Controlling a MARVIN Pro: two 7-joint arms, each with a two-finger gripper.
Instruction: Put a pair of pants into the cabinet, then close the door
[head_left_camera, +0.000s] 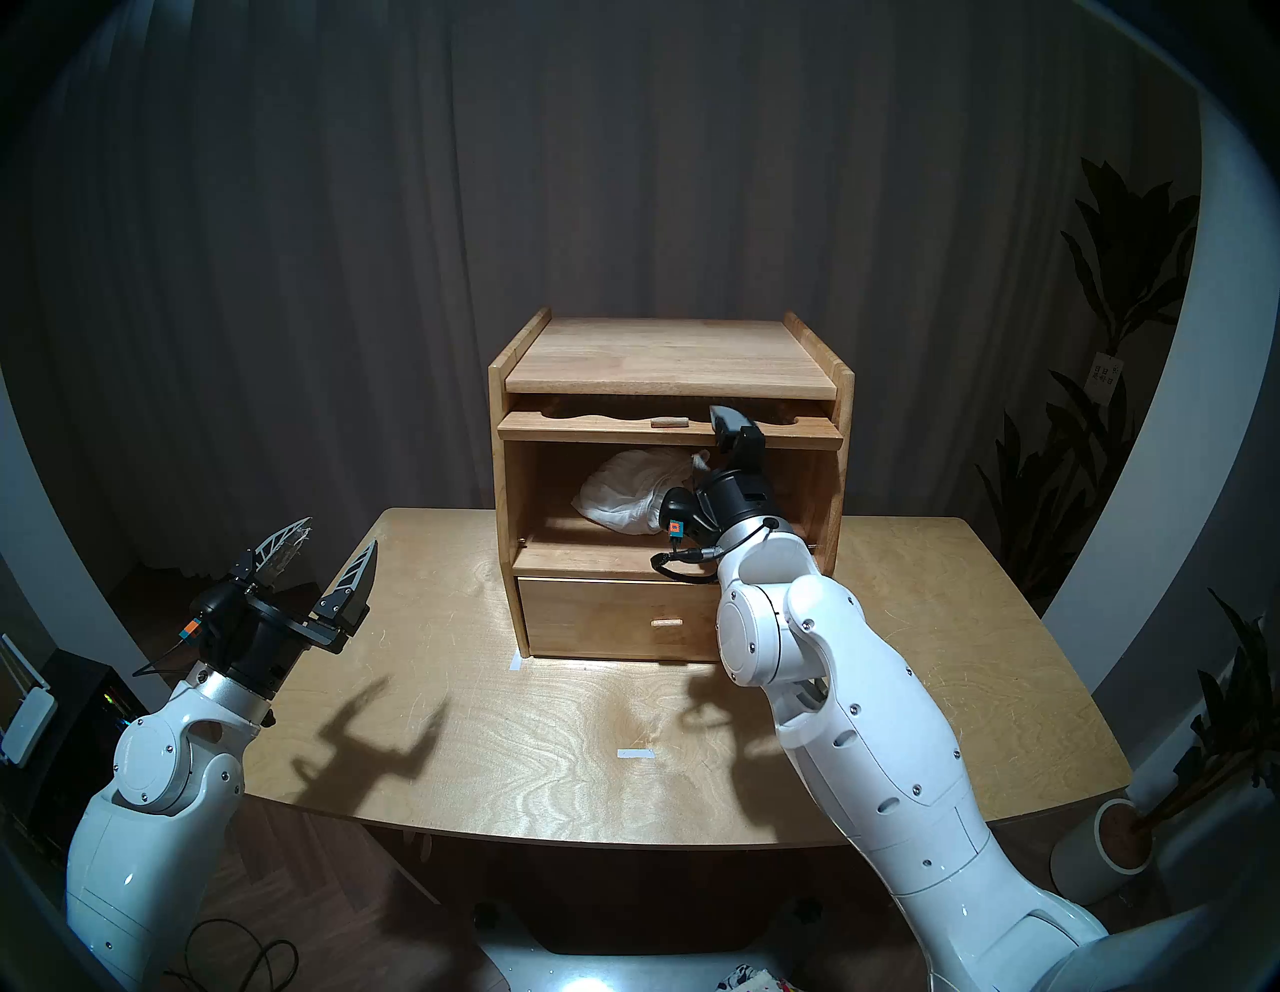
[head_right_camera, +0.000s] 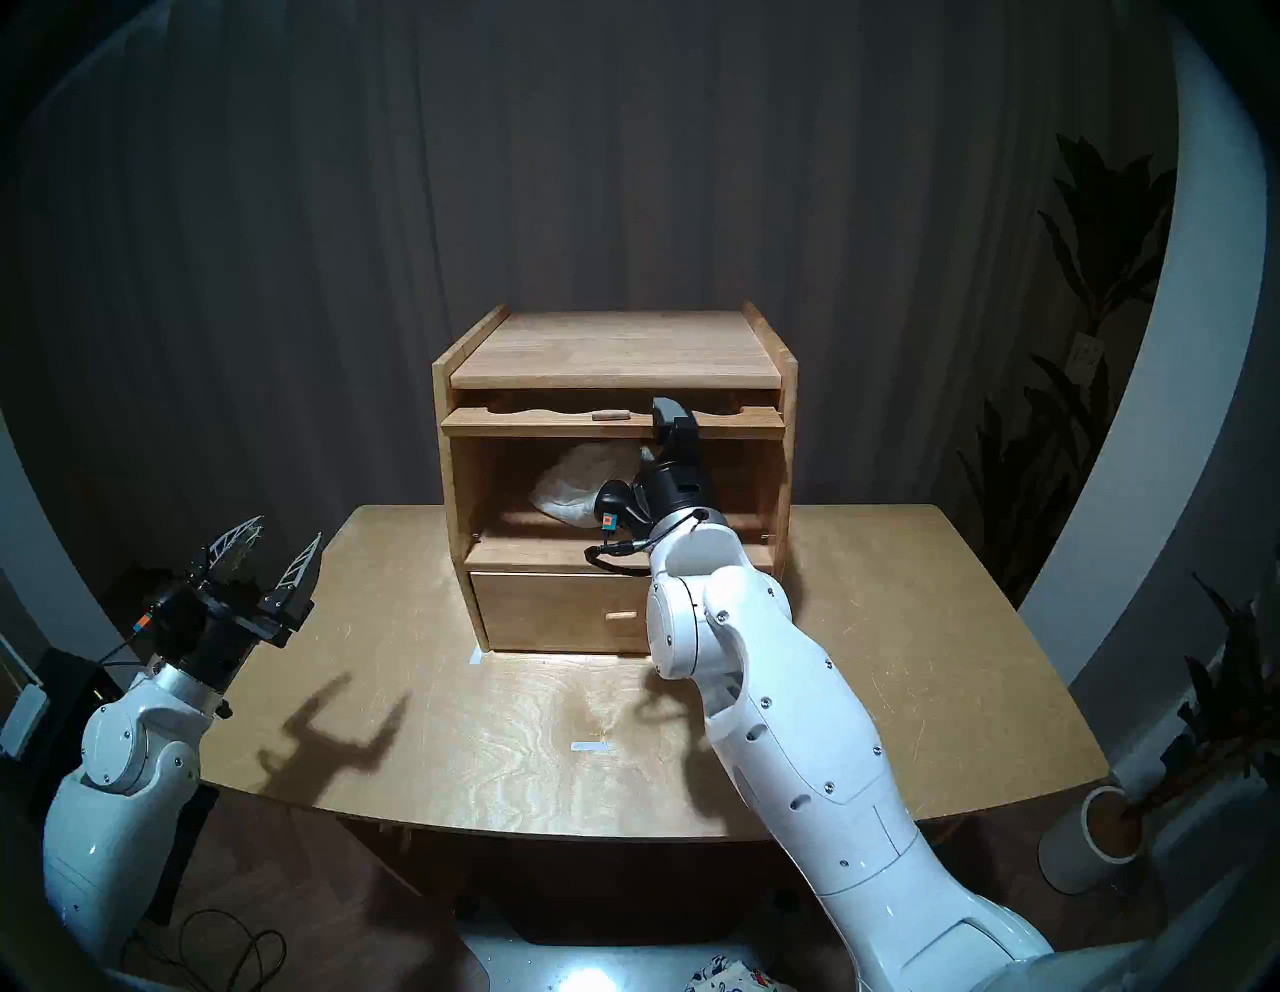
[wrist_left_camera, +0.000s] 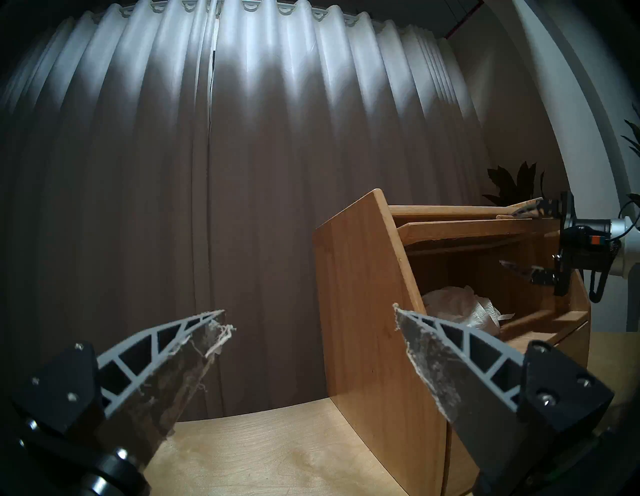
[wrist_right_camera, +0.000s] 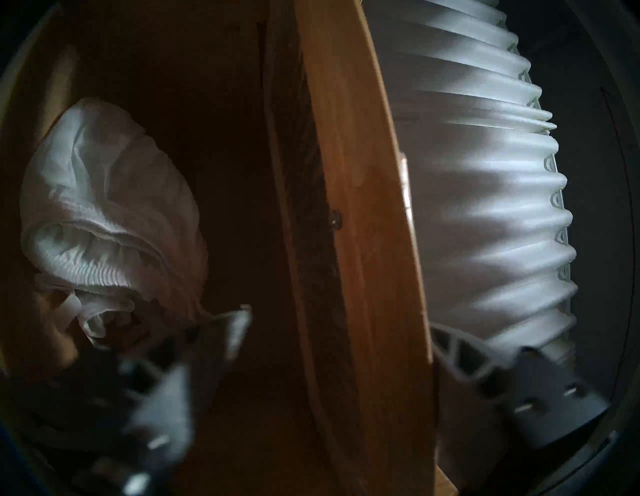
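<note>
- Risk: door (head_left_camera: 668, 431), lifted flat under the top of the cabinet (head_left_camera: 670, 360), could slip or drop if the right gripper (wrist_left_camera: 523, 239) loses its edge; one finger lies above the panel, one below, spread apart around it, contact unclear
- Risk: pants (head_left_camera: 634, 493) have a tail near the opening, centre of frame; it could catch as the door comes down
- Risk: right forearm crosses the opening and may block the door's swing
- Cabinet, upper compartment: pants, bunched, left of centre
- Drawer (head_left_camera: 616, 620), lower centre: closed, contents hidden
- Left gripper (head_left_camera: 320, 554), lower left: jaws wide apart, holding nothing, well clear of the cabinet
</note>
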